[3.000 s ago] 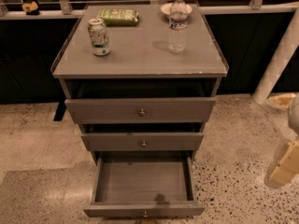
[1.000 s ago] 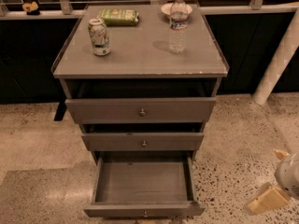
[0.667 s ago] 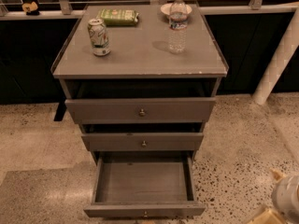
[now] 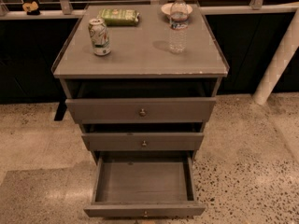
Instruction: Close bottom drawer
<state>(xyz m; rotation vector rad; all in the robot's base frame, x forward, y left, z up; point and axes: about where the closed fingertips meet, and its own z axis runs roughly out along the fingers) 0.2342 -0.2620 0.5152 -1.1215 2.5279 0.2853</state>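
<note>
Grey wooden bottom drawer (image 4: 142, 181), round metal knob (image 4: 145, 213), pulled out of grey cabinet (image 4: 140, 59), gripper out of view, state cannot be told

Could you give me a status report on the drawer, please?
Gripper out of view. Thin-fronted grey wooden bottom drawer pulled well out. Nothing seen in its path.

— What's sitting on that table (image 4: 140, 59)?
— Soda can (image 4: 99, 36) at its left, green packet (image 4: 119, 16) at its back edge, water bottle (image 4: 178, 24) on its right, a bowl (image 4: 166, 8) at its back right.
</note>
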